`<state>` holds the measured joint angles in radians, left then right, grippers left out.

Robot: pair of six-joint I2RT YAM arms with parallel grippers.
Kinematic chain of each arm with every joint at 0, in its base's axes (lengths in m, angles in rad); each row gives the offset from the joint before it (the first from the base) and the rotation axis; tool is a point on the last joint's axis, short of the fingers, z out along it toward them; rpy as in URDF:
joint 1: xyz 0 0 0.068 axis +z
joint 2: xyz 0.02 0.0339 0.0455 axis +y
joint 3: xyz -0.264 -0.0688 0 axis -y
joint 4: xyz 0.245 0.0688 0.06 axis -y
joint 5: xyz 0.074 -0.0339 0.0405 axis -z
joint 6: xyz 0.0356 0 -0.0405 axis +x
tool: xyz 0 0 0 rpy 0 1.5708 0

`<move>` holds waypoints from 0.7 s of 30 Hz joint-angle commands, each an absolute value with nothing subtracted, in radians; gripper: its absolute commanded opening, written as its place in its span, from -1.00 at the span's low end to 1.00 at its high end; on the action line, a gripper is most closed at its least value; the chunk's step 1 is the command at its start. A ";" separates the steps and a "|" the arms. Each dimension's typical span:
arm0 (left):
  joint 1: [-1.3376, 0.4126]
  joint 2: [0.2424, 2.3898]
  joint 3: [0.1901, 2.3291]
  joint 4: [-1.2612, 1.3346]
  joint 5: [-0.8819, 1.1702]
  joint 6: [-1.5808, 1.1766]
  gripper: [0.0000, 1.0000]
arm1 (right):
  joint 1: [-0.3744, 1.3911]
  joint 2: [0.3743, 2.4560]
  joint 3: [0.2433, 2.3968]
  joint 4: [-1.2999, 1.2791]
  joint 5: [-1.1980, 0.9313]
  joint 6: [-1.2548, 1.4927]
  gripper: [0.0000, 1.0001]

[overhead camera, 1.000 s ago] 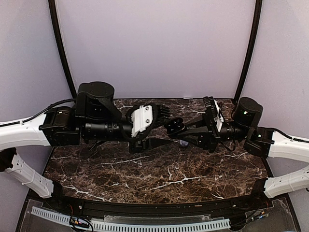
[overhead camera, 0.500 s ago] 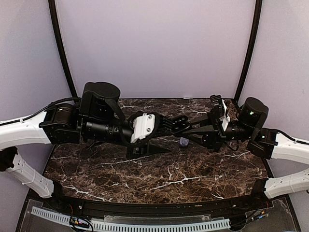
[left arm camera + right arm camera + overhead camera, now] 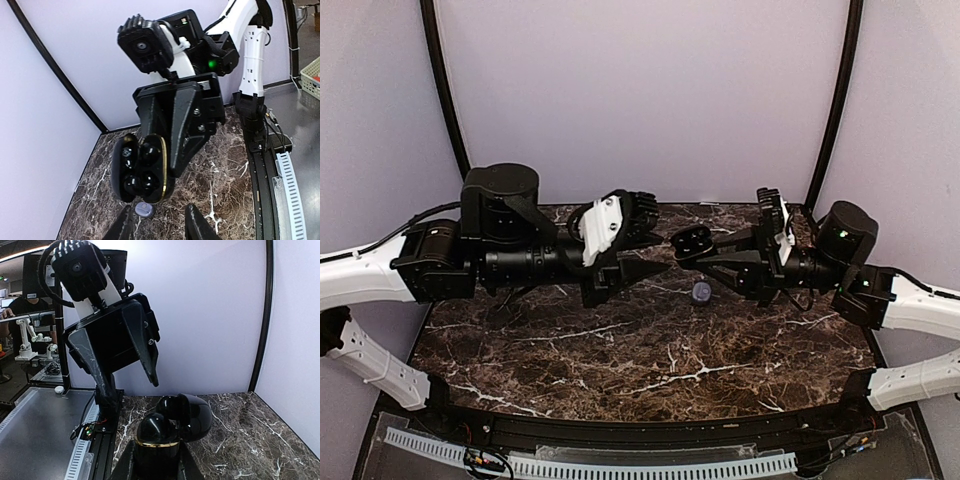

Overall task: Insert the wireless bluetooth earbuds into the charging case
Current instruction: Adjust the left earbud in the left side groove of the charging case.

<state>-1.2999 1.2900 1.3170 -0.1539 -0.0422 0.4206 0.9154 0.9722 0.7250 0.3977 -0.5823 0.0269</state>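
My left gripper (image 3: 160, 226): partly closed with nothing between the fingers. It points right, toward my other arm.
My right gripper (image 3: 156, 460): closed on the lower half of the charging case (image 3: 142, 170). It holds the case up off the table (image 3: 620, 350) and points left.
Case: black with a gold rim, its lid hinged open and facing my left gripper. Glossy dark rounded shapes sit inside. I cannot tell whether they are buds or bare wells.
Pale purple rounded box: one lies on the table, touching neither gripper. It is below the raised case and slightly nearer, between my two grippers and closer to the right one.
Gap: my left fingertips are near the case but apart from it.
Surface: dark brown marble pattern with white veins.
Room: pale lilac walls (image 3: 640, 100) at the far side and at both sides, with two black poles (image 3: 445, 110) curving up at the far corners.
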 commanded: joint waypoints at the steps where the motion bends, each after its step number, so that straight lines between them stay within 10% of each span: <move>1: -1.301 1.299 1.316 -0.094 -0.111 0.373 -0.36 | 0.913 0.953 0.727 0.432 -0.567 0.016 -1.00; 21: -1.299 1.341 1.340 -0.093 -0.131 0.355 -0.57 | 0.940 0.945 0.724 0.411 -0.575 -0.040 -1.00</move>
<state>-1.2999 1.3445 1.3174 -0.1268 -0.1139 0.3695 0.9272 0.9642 0.7250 0.3962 -0.5789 -0.0097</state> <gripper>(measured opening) 0.212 0.186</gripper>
